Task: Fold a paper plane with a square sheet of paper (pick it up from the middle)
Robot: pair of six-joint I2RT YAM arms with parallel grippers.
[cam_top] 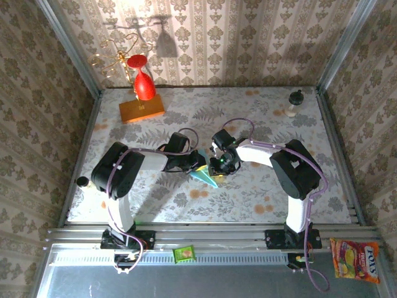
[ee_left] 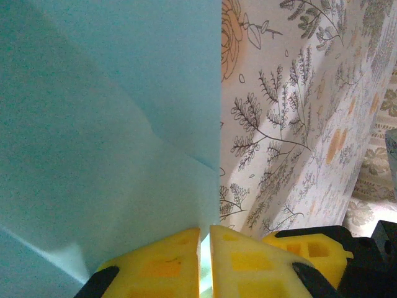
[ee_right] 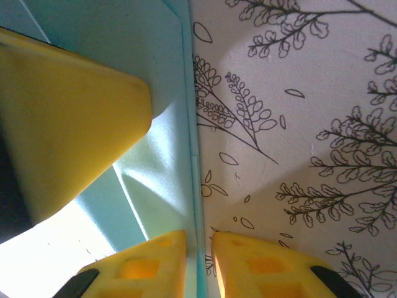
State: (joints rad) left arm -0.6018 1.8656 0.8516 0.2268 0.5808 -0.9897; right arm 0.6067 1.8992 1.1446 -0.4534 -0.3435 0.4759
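Basically both arms' tips were close together at mid-table, over the paper. The paper was light blue and partly folded, w/ a sharp tip pointing toward the near edge, and it sat under & btw the two sets of fingers in the top view. L fingers were at its left side, R fingers just beside them at its right.

L wrist cam: L fingers were nearly closed, w/ only a thin slit btw the yellow pads and the paper edge caught in it. The sheet spread up & left from the pads. One straight edge ran up from the gap and a slanted crease crossed the sheet. Floral table lay right of the pads.

R wrist cam: R fingers were likewise narrow, parted around a folded edge of the paper that ran straight away from the gap. Another yellow finger lay over the paper, left of & beyond the R pads.

Well beyond the fingers stood an orange block w/ a red glass at it; couldn't tell if the glass was on or behind it. A small bottle stood far right.
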